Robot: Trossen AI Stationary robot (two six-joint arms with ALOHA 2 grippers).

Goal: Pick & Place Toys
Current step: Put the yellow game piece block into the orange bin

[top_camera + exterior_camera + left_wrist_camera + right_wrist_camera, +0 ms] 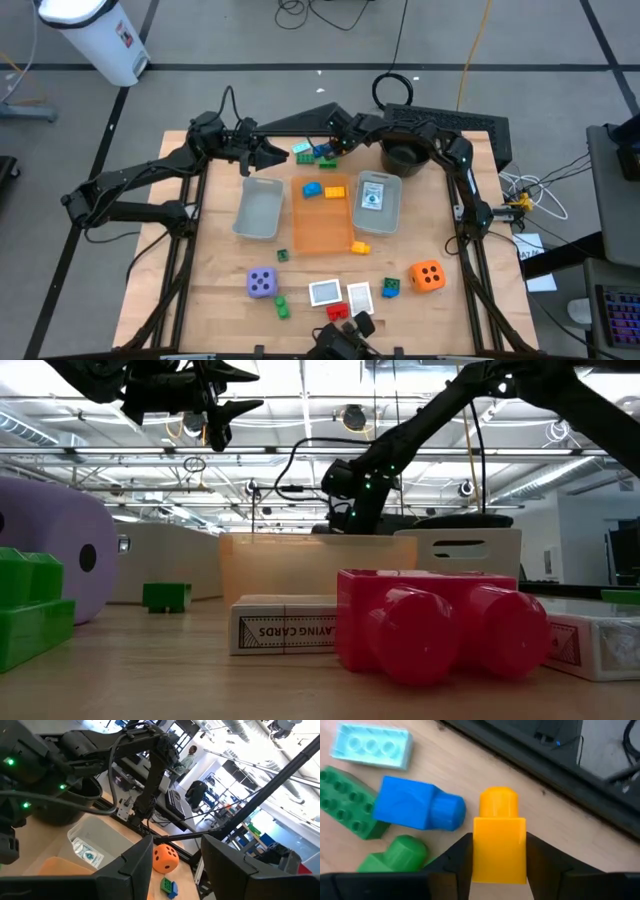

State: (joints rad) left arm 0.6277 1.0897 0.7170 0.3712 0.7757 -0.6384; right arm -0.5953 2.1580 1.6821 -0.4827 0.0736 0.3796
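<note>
While right gripper (499, 851) pinches yellow brick (499, 840), blue brick (415, 810) just beside.

A yellow brick (499, 842) is showing beside a blue brick (417, 810); purple die (262, 283) and orange die (428, 275) are wearing dark spots.

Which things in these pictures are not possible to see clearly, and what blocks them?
- Right gripper, high view: too small to show the yellow brick between its fingers; only the right wrist view does.
- Bucket, high view: inside partly hidden by the right arm.
- Orange tray, low view: contents hidden by its wall.
- Card, low view: partly hidden by the red brick.
- Left gripper: holds nothing visible.
</note>
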